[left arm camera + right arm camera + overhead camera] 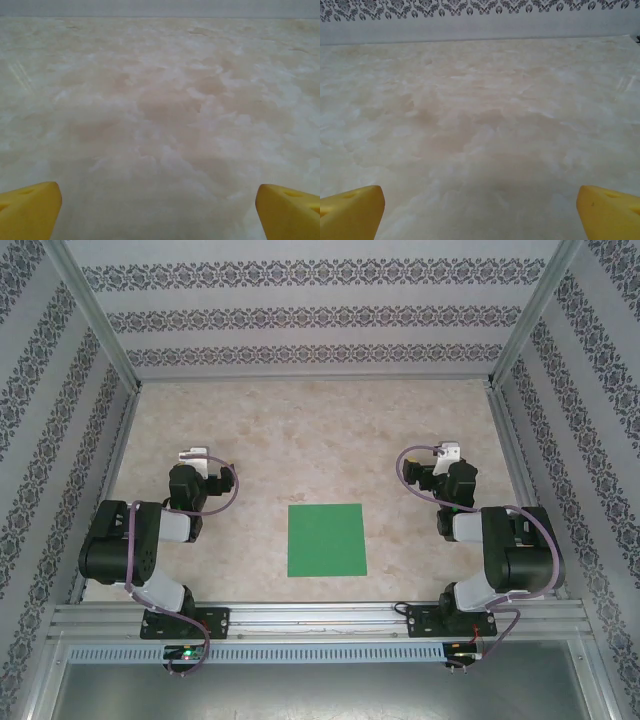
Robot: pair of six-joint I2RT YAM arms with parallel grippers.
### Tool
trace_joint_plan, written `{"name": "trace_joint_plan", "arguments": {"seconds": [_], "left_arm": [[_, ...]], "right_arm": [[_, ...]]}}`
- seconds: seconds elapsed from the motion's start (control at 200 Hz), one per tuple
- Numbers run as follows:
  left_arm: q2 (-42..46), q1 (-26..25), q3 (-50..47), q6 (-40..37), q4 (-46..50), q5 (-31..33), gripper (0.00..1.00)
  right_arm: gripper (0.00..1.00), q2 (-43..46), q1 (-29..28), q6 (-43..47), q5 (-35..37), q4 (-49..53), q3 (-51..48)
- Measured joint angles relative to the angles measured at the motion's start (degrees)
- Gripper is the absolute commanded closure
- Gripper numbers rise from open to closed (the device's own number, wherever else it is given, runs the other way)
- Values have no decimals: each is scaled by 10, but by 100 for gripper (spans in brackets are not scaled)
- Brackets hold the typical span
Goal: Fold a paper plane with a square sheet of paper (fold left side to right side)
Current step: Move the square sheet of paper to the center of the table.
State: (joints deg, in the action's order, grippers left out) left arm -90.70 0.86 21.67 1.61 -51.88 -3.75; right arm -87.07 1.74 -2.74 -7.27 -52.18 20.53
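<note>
While the left pincer point(160, 212) and right pincer point(480, 212) gape empty, the square sheet of paper point(326, 540) lies between them, flat, bright green.

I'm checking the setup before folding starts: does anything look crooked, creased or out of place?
Nothing stands out. The square sheet of paper lies flat and unfolded on the table between the arms, its edges roughly square to the table's. The left gripper and right gripper both stand open over bare tabletop.
</note>
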Motion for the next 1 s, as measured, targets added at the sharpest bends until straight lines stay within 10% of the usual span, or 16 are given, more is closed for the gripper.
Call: {"name": "trace_joint_plan", "arguments": {"seconds": [0.999], "left_arm": [[31, 0, 0, 0, 19, 16, 1]], "right_arm": [[2, 17, 5, -7, 23, -1, -1]]}}
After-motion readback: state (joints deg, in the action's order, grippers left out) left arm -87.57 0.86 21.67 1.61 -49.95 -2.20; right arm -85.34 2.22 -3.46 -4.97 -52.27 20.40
